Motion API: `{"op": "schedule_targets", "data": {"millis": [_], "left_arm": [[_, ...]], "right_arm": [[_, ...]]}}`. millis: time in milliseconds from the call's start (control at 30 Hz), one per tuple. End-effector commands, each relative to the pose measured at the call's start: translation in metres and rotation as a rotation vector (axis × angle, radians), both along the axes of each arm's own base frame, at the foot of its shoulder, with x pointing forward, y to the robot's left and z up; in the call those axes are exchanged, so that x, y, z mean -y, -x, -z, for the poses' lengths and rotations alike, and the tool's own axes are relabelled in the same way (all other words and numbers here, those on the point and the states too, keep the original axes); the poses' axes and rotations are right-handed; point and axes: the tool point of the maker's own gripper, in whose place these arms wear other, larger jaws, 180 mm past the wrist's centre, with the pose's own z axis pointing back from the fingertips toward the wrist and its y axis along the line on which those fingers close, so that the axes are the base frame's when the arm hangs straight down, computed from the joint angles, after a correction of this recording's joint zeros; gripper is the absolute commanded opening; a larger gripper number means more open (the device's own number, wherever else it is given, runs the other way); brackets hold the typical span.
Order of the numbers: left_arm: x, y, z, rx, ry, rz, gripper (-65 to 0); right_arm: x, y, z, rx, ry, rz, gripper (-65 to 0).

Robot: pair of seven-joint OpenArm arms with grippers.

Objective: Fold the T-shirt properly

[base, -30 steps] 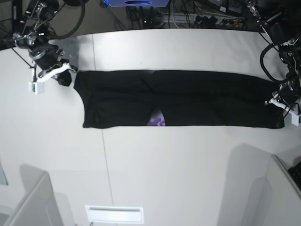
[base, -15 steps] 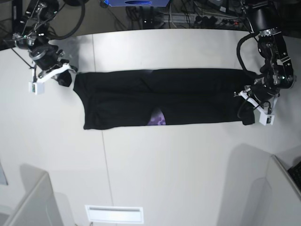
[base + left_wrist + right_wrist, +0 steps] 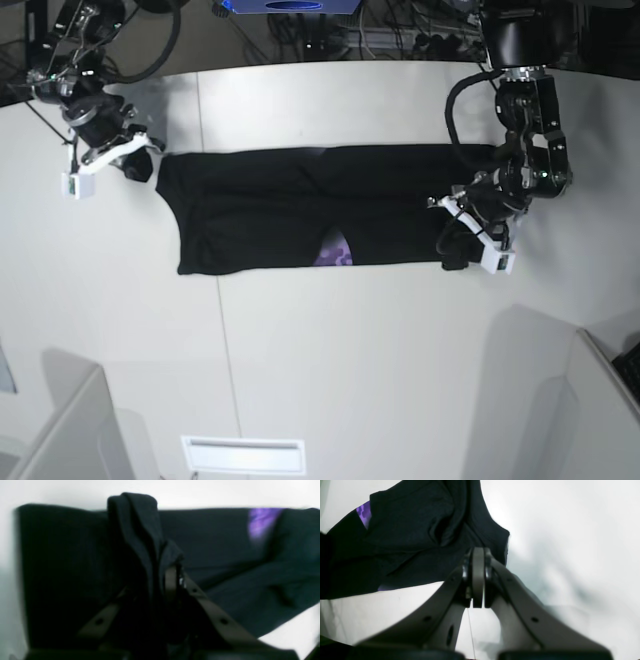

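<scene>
Meanwhile the left gripper (image 3: pixel 468 240), jaws pinching the right-hand end of the T-shirt (image 3: pixel 300 210), is carrying that end leftward over the cloth lying flat on the bench (image 3: pixel 350 370), shortening it, while the right gripper (image 3: pixel 128 160), jaws pressed together, is waiting at the far-left corner.

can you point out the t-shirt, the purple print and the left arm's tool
T-shirt (image 3: pixel 260 205), base view, flat black middle panel.
purple print (image 3: pixel 334 256), base view, patch at the shirt's lower edge.
left tool (image 3: pixel 452 245), base view, tip shut on the shirt's carried end.
</scene>
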Motion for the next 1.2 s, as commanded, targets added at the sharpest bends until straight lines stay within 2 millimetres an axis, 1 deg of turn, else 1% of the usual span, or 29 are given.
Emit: {"op": "schedule_targets", "data": {"millis": [0,100,167,300,533,667,767,867,1100,1167], "left_arm": [[0.003,-0.013,-0.015,0.054,0.012,-0.006,-65.0],[0.026,-0.013,-0.011,0.046,0.045,0.021,-65.0],[0.042,-0.017,-0.014,0.054,0.071,0.038,-65.0],[0.07,-0.016,-0.013,0.051,0.111,0.079,-65.0],[0.1,-0.012,-0.012,0.041,0.143,0.132,-65.0],[0.108,-0.01,-0.01,0.01,0.161,0.102,-65.0],[0.113,-0.009,-0.009,0.005,0.165,0.114,-65.0],[0.113,-0.007,-0.01,0.006,0.168,0.113,-65.0],[0.121,-0.009,-0.022,0.018,0.277,0.107,-65.0],[0.123,-0.004,-0.019,-0.023,0.272,0.128,-65.0]], "right_arm": [[0.002,-0.006,-0.009,0.04,0.009,0.0,-65.0],[0.002,-0.006,-0.009,0.04,0.011,-0.002,-65.0],[0.003,-0.006,-0.009,0.04,0.012,-0.003,-65.0],[0.004,-0.006,-0.009,0.04,0.015,-0.004,-65.0],[0.004,-0.006,-0.009,0.04,0.015,-0.004,-65.0],[0.003,-0.007,-0.01,0.041,0.015,-0.005,-65.0],[0.003,-0.007,-0.01,0.043,0.015,-0.005,-65.0],[0.003,-0.007,-0.01,0.043,0.015,-0.005,-65.0],[0.003,-0.007,-0.01,0.043,0.015,-0.005,-65.0],[0.003,-0.007,-0.01,0.043,0.015,-0.005,-65.0]]}}
